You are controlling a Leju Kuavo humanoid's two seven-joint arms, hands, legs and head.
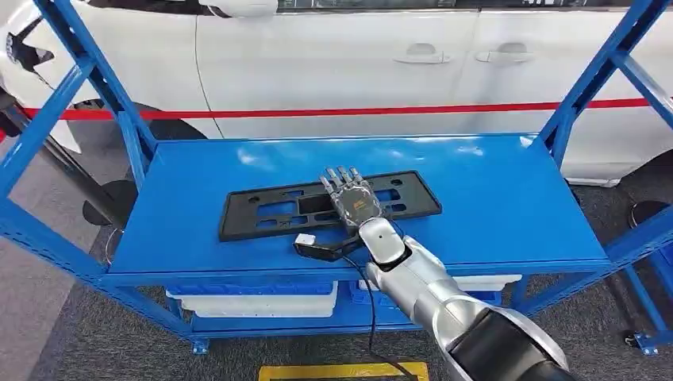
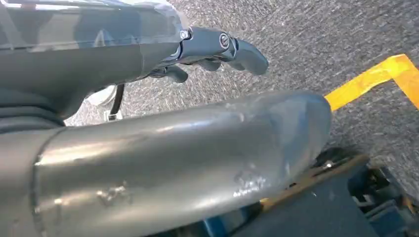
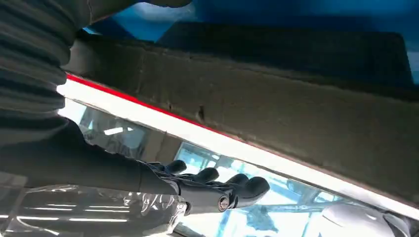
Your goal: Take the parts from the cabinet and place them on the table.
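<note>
A flat black plate-frame part [image 1: 262, 213] lies on the blue cabinet shelf [image 1: 492, 198], left of centre. My right hand [image 1: 351, 198] reaches in from below and lies over the part's middle with its fingers stretched out flat, gripping nothing. In the right wrist view the same hand [image 3: 217, 190] has straight fingers beside the part's long dark edge [image 3: 276, 113]. My left hand [image 2: 217, 49] hangs over the grey carpet, fingers loosely bent and holding nothing.
Slanted blue frame posts [image 1: 103, 87] stand at the shelf's left and right [image 1: 595, 79]. White bins [image 1: 254, 302] sit on the lower level. A white car [image 1: 333, 63] stands close behind the cabinet. Yellow floor tape [image 1: 341, 371] marks the carpet in front.
</note>
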